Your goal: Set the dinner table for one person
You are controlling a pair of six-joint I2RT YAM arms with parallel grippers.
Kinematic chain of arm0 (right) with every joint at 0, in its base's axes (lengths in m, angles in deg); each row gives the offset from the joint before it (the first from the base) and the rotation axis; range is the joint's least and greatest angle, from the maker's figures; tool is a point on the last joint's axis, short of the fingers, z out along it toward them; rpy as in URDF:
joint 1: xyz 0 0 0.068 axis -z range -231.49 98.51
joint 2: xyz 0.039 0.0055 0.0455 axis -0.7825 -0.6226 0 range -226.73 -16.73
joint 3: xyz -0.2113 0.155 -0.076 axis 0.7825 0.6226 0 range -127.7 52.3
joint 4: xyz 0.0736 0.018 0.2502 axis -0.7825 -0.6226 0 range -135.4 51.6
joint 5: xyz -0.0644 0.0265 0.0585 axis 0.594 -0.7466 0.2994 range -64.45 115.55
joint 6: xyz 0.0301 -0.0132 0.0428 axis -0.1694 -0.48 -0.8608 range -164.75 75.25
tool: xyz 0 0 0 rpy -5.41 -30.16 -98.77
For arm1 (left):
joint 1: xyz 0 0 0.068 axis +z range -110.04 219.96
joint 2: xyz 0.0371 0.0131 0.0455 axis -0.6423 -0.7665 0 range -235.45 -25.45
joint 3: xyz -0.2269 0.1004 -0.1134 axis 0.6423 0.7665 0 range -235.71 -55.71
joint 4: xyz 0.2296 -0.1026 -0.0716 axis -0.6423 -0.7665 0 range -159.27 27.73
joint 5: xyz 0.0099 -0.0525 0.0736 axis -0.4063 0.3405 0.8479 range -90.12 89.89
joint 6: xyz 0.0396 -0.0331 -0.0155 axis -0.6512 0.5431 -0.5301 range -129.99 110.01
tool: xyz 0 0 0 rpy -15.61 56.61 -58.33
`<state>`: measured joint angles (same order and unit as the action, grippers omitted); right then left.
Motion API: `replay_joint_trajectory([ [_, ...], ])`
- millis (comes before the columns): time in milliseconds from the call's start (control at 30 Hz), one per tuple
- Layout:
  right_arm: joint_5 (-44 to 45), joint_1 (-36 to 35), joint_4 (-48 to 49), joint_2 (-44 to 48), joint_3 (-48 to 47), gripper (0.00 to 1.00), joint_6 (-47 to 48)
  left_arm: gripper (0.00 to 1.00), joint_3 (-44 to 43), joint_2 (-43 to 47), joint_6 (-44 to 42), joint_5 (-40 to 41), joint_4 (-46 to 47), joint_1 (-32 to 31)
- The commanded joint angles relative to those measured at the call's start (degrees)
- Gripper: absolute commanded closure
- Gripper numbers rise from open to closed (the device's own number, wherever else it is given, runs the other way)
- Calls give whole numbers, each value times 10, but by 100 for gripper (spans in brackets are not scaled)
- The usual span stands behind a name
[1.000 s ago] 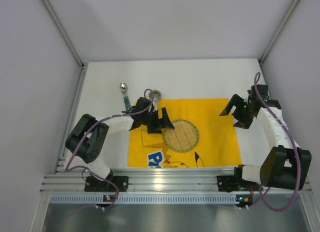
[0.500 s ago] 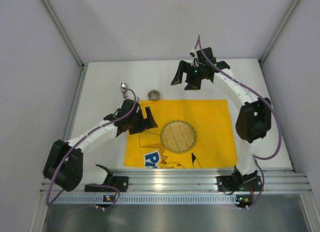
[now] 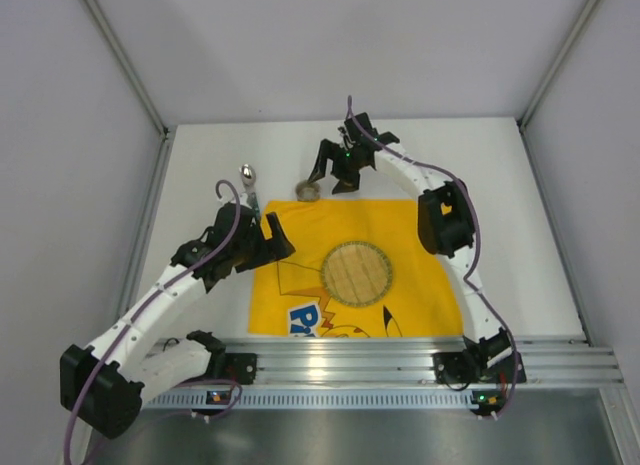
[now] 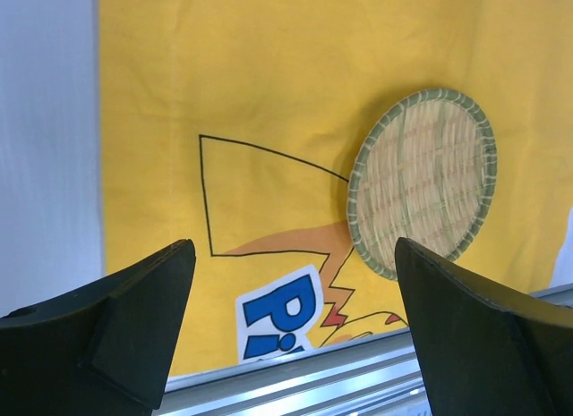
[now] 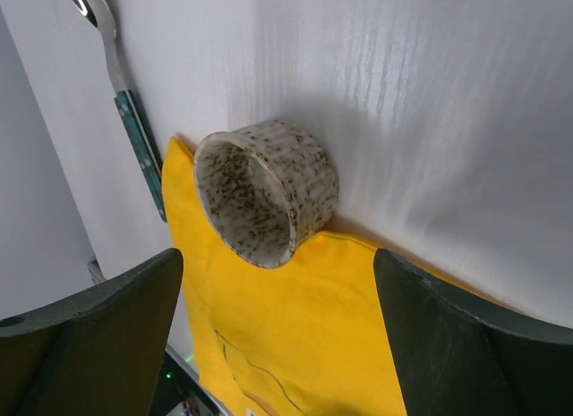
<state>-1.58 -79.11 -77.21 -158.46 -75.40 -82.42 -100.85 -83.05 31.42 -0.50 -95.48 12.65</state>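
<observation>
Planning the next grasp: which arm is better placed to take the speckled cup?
Right. The right pincer, open, hovers by the cup, framed in its wrist view; the left pincer is over the cloth, facing the mat.

Spoon (image 5: 141,152) bowl cut off by the right wrist view's top edge. Cloth (image 4: 269,94) lettering partly hidden at the rail (image 4: 313,373).

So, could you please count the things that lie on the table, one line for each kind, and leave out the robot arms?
On the table:
Yellow cloth: 1
Round woven mat: 1
Speckled cup: 1
Spoon: 1
Total: 4
</observation>
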Motion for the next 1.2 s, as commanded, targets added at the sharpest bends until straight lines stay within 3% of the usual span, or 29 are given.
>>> replay_joint_trajectory([
  [0, 2, -23, 23, -17, -34, 13, -29, 2, 1, 27, -10, 33, -46, 6],
  [167, 38, -31, 28, -36, -38, 25, -42, 2, -17, 30, -26, 40, -70, 10],
  [233, 58, -31, 29, -44, -37, 38, -48, 2, -22, 29, -29, 41, -77, 12],
  [267, 63, -31, 29, -50, -39, 54, -49, 2, -24, 29, -31, 40, -77, 13],
  [367, 69, -30, 30, -60, -53, 90, -60, 2, -24, 30, -34, 36, -81, 16],
  [467, 61, -29, 37, -60, -71, 100, -73, 2, -24, 28, -38, 32, -79, 17],
  [667, 42, -14, 57, -35, -81, 100, -85, 2, -38, 5, -48, 26, -70, 20],
  [833, 29, 35, 58, 48, -47, 100, -62, 2, -59, -20, -55, 28, -55, 24],
  [933, 51, 86, 58, 155, 81, 100, -16, 2, -72, -42, -70, 31, -41, 38],
  [967, 63, 101, 58, 217, 169, 100, 0, 2, -75, -57, -80, 28, -36, 45],
  [1167, 138, 223, 30, 415, 460, 100, 87, 2, -100, -131, -111, -47, 2, 179],
])
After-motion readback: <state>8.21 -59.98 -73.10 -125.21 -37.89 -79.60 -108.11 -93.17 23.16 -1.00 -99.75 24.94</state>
